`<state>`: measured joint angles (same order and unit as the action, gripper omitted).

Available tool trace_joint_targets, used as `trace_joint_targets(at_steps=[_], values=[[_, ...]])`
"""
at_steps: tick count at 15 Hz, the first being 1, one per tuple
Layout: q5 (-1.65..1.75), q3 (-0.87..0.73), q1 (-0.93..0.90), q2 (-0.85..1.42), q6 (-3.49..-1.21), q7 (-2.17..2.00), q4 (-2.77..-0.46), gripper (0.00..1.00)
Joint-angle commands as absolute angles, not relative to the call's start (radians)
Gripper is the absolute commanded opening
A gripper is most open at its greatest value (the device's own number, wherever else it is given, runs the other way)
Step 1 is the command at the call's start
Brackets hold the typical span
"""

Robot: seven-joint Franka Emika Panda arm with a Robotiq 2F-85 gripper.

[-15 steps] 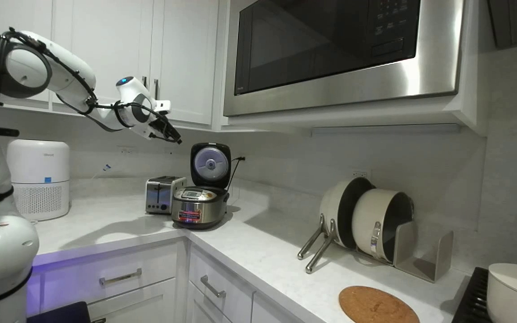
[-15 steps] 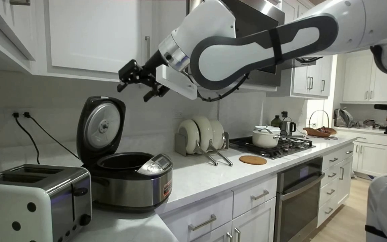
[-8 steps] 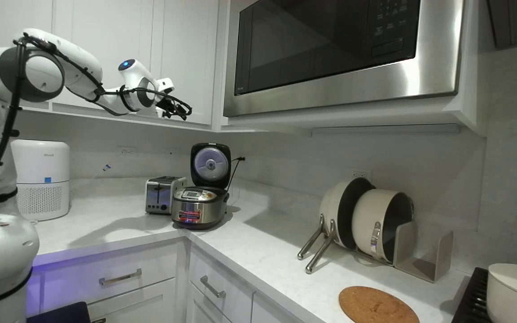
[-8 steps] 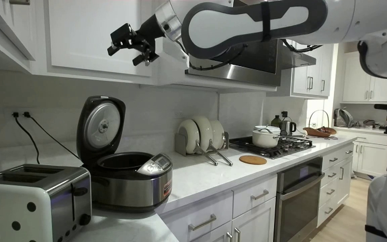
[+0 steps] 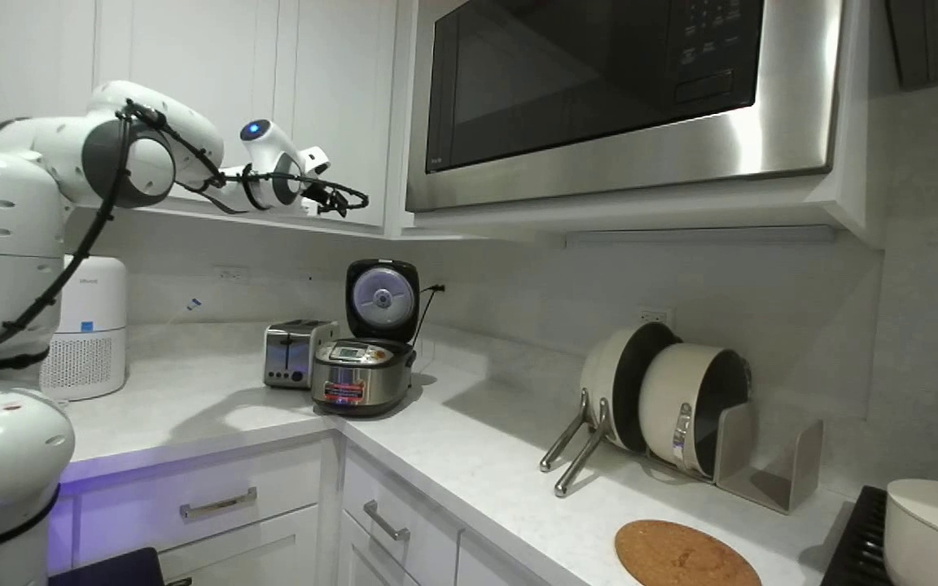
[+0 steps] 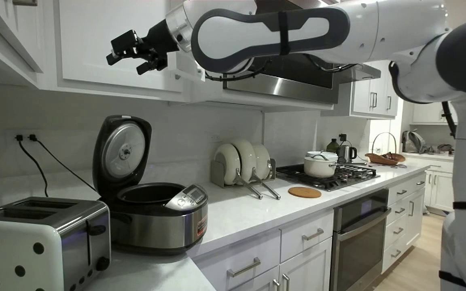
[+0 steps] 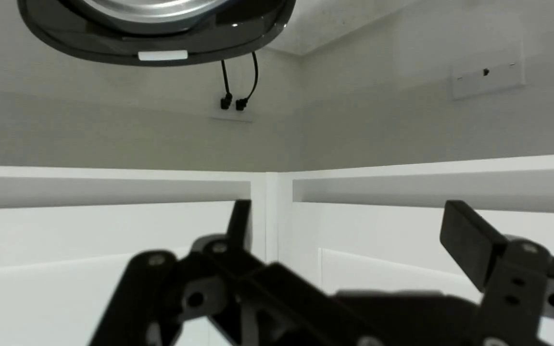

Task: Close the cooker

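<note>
Rice cooker (image 6: 152,220) on the counter (image 6: 233,218) across from me, beside a toaster (image 6: 43,238), dark lid (image 6: 123,155) raised. Higher up and apart from it, the empty pincer (image 7: 346,216) is spread wide. Apparently the approach step; next it should get behind the lid and press forward.

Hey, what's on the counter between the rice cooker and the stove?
A rack of pans and a round brown mat lie between the rice cooker and the stove; both exterior views show this.
</note>
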<state>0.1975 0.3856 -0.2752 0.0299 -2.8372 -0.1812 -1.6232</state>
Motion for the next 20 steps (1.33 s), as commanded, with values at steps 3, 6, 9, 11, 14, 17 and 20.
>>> trace_joint_targets(at_steps=[3,6,9,11,14,17,20], values=[[0.289,0.383,-0.305,0.220,-2.869,-0.149,-1.426,1.00],[0.363,0.366,-0.331,0.313,-2.852,-0.173,-1.315,1.00],[0.430,0.338,-0.373,0.410,-2.848,-0.193,-1.201,1.00],[0.459,0.318,-0.403,0.469,-2.835,-0.205,-1.129,1.00],[0.482,0.284,-0.450,0.552,-2.819,-0.211,-1.028,1.00],[0.481,0.253,-0.488,0.624,-2.802,-0.211,-0.932,0.66],[0.500,0.178,-0.538,0.689,-2.763,-0.249,-0.824,0.42]])
